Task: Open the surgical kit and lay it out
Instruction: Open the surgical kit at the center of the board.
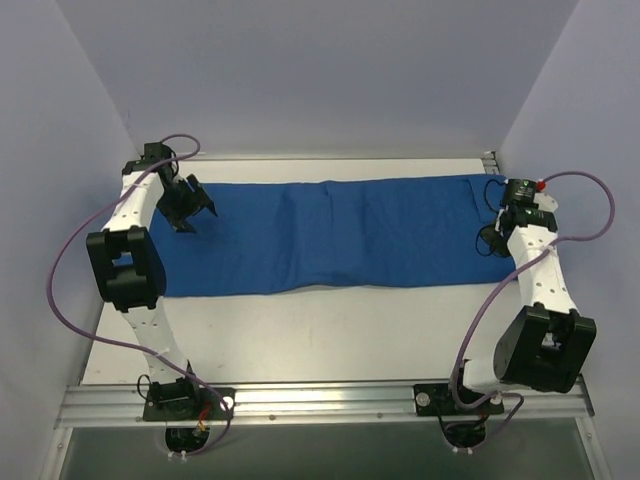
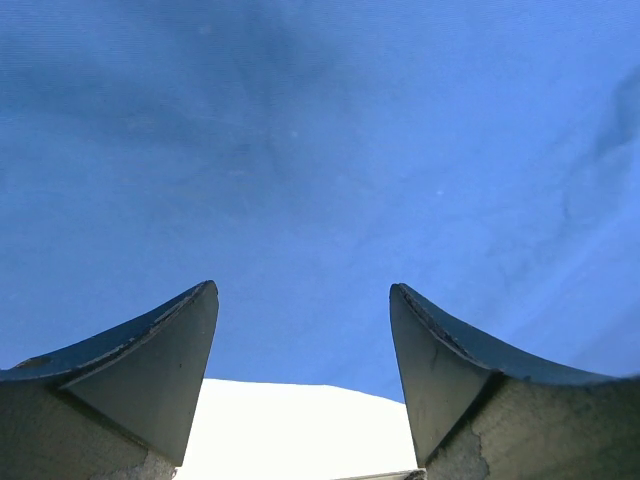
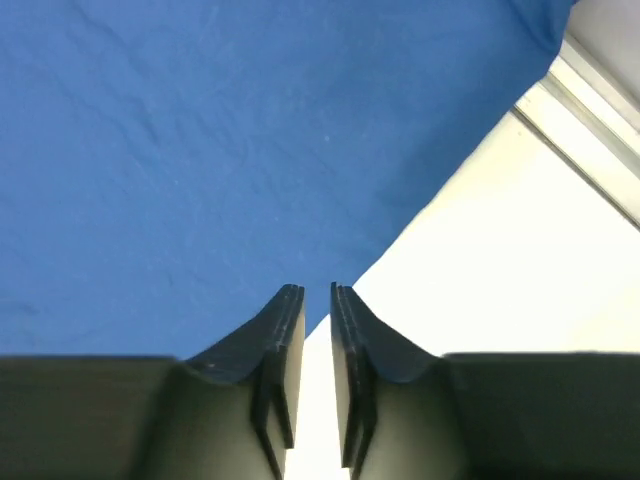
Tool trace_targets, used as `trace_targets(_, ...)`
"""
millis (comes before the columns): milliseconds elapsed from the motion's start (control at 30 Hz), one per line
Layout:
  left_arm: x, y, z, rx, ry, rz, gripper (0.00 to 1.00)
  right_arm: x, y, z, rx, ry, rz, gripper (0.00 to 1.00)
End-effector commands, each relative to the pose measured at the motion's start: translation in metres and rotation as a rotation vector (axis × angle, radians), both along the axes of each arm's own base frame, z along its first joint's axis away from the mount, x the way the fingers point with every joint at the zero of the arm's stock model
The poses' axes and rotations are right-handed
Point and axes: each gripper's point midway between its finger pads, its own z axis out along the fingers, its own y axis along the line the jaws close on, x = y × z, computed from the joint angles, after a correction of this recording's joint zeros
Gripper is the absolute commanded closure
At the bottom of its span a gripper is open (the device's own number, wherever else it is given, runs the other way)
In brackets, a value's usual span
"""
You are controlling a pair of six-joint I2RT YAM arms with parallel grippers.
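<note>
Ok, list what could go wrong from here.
1. The right gripper sits almost shut at the right corner of the cloth; moving away could snag it and drag it toward the edge of the table.
2. The left gripper hangs open just over the left end; dropping further may bunch the cloth.

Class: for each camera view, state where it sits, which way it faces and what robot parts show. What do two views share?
Top external: above and behind the bases, looking down on the table and blue cloth wrap; both arms show.
Left wrist: on the left arm, facing the wrap's left end; its jaws show, wide apart.
Right wrist: on the right arm, facing the wrap's right edge; its jaws show, nearly together.
Shared: both wrist views show wrap and bare table.
</note>
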Motion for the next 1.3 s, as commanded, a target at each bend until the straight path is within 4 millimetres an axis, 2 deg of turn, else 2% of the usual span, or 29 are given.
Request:
trace_targets(0,0.003,-0.008,0.025,-0.033,-0.074,-0.002,0.21,0.025,0.003,-0.018,0.086,-0.017,0.042,0.72)
trace_targets(33,0.006,-0.013,0.028,-0.032,-0.095,-0.020,0.22,0.038,0.000,-0.017,0.088,-0.029,0.048,0.61)
trace_targets(67,0.005,-0.014,0.028,-0.028,-0.097,-0.036,0.21,0.059,-0.006,-0.018,0.081,-0.035,0.048,0.54)
trace_targets(133,0.003,-0.018,0.030,-0.026,-0.100,-0.049,0.21,0.083,-0.020,-0.016,0.038,-0.056,0.038,0.43)
trace_targets(167,0.002,-0.022,0.030,-0.032,-0.103,-0.064,0.21,0.095,-0.025,-0.032,0.035,-0.026,0.048,0.40)
trace_targets(200,0.002,-0.025,0.029,-0.036,-0.107,-0.072,0.21,0.116,-0.032,-0.021,0.015,-0.062,0.056,0.37)
trace_targets(233,0.002,-0.026,0.031,-0.035,-0.115,-0.079,0.21,0.126,-0.037,-0.022,0.000,-0.058,0.071,0.36)
trace_targets(267,0.003,-0.029,0.031,-0.031,-0.123,-0.096,0.21,0.135,-0.041,-0.042,0.004,-0.018,0.073,0.36)
trace_targets(300,0.003,-0.029,0.032,-0.027,-0.127,-0.103,0.21,0.153,-0.045,-0.033,-0.007,-0.049,0.079,0.36)
trace_targets(333,0.004,-0.029,0.032,-0.022,-0.131,-0.107,0.21,0.157,-0.048,-0.038,-0.010,-0.032,0.085,0.36)
trace_targets(367,0.005,-0.029,0.032,-0.018,-0.130,-0.112,0.21,0.161,-0.053,-0.054,-0.019,0.008,0.072,0.37)
trace_targets(400,0.005,-0.028,0.032,-0.011,-0.129,-0.114,0.21,0.166,-0.055,-0.057,-0.023,0.013,0.068,0.37)
trace_targets(433,0.007,-0.026,0.032,-0.006,-0.131,-0.115,0.21,0.174,-0.060,-0.050,-0.035,-0.001,0.061,0.37)
trace_targets(467,0.008,-0.026,0.032,-0.001,-0.130,-0.118,0.21,0.176,-0.064,-0.061,-0.048,0.030,0.061,0.38)
trace_targets(500,0.009,-0.025,0.031,0.000,-0.125,-0.116,0.21,0.176,-0.066,-0.065,-0.054,0.048,0.061,0.38)
trace_targets(533,0.010,-0.025,0.029,0.000,-0.122,-0.116,0.21,0.181,-0.069,-0.060,-0.065,0.041,0.064,0.39)
trace_targets(567,0.010,-0.025,0.030,-0.002,-0.124,-0.118,0.21,0.182,-0.070,-0.069,-0.068,0.066,0.076,0.39)
trace_targets(767,0.010,-0.025,0.020,-0.005,-0.100,-0.115,0.21,0.180,-0.075,-0.083,-0.100,0.106,0.104,0.40)
trace_targets(967,0.012,-0.023,0.019,0.004,-0.094,-0.108,0.21,0.179,-0.077,-0.102,-0.124,0.153,0.139,0.41)
trace_targets(1100,0.011,-0.020,0.020,0.019,-0.088,-0.102,0.21,0.185,-0.076,-0.112,-0.111,0.154,0.152,0.46)
trace_targets(1267,0.012,-0.017,0.022,0.036,-0.084,-0.100,0.21,0.180,-0.074,-0.125,-0.111,0.188,0.181,0.52)
